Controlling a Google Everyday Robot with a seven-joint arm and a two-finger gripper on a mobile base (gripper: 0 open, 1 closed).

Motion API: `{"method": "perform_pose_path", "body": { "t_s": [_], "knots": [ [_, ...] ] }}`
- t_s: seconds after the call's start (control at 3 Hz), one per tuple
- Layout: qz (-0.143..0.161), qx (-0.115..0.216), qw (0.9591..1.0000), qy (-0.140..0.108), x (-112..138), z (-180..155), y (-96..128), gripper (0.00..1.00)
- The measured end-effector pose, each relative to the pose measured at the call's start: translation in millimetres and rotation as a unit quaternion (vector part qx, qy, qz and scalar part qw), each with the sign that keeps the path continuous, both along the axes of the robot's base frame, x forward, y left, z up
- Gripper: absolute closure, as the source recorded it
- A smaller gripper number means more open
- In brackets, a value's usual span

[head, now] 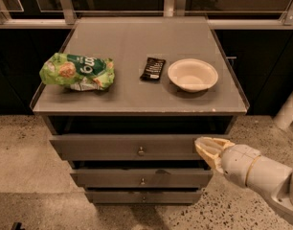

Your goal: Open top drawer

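Observation:
The top drawer (103,146) is the widest grey front, just under the cabinet top, with a small round metal knob (140,151) at its centre. Two slimmer drawer fronts (118,178) sit below it. My gripper (207,150) comes in from the lower right, its cream tip pointing left. It is level with the top drawer's front at that front's right end, well to the right of the knob. It holds nothing that I can see.
On the cabinet top (137,47) lie a green chip bag (77,72) at the left, a dark snack bar (152,68) in the middle and a white bowl (192,74) at the right. The floor (22,166) is speckled. A white post (289,110) stands at the right.

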State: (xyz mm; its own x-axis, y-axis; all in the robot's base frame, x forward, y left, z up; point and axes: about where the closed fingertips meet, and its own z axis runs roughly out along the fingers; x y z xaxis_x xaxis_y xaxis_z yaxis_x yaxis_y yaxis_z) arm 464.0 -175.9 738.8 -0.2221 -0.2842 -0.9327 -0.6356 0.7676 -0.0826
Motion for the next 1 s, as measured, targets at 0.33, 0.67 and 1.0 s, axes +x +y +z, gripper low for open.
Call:
{"method": "perform_pose_path", "body": {
  "t_s": [0.33, 0.67, 1.0],
  "knots": [
    [-0.001, -0.013, 0.9997, -0.019, 26.3, -3.1, 11.1, 1.0],
    [0.0, -0.015, 0.9997, -0.02, 28.1, -4.1, 11.9, 1.0],
    [0.012, -0.025, 0.9994, -0.023, 48.6, -13.4, 17.4, 1.0]
  ]
}}
